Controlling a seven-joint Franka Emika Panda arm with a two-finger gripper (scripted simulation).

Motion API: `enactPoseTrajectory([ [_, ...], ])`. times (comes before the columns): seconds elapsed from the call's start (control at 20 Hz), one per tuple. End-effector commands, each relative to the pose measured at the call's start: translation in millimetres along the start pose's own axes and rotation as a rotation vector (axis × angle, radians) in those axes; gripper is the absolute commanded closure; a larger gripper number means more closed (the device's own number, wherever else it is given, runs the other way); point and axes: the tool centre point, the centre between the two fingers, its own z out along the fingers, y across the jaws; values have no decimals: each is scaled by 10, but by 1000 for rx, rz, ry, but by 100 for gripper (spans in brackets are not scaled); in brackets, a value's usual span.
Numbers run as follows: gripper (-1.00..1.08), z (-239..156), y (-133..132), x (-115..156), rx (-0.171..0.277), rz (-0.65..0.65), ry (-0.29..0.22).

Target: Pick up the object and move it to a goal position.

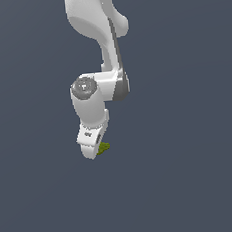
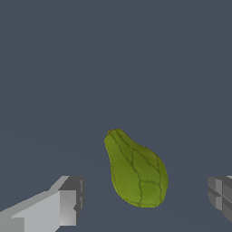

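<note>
Arm: the white, glossy Franka arm (image 1: 94, 50) descends from the upper edge of the exterior view, its wrist bent down toward the plain slate-grey surface (image 1: 194, 180).

Gripper: the white two-fingered gripper (image 1: 94, 149) sits at the arm's lowest point, its tip just at the object.

Near finger: in the wrist view, one pale grey, blocky finger (image 2: 63, 204) stands to one side of the object, apart from it.

Object: the small olive-green, pear-shaped blob with a veined, mottled skin (image 2: 137, 171) lies on the grey surface between the two fingers. In the exterior view only a sliver of it (image 1: 104, 148) shows, on that view's right of the gripper tip.

Far finger: the second finger, grey with a ridged pad (image 2: 221, 195), stands on the object's other side, with a clear gap.

Finger state: spread wide, touching nothing.

Contact with surface: the object appears to rest on the surface, though the flat render shows no clear shadow.

Step in hand: approach is nearly complete; the grasp is not yet made.

Next move: probably a short descent to bracket the object's broad end, centring it between the pads, then closing and lifting toward the goal, which is not marked in either view.
</note>
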Motion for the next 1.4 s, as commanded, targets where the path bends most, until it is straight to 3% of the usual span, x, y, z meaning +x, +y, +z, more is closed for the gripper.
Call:
enactPoseTrajectory([
  [0.0,-92,46,13,-34,2,-60,1],
  [0.6,-92,177,45,-130,7,-225,6],
  [1.05,-92,223,46,-141,7,-237,7],
  [1.35,-92,500,34,-136,7,-240,7],
])
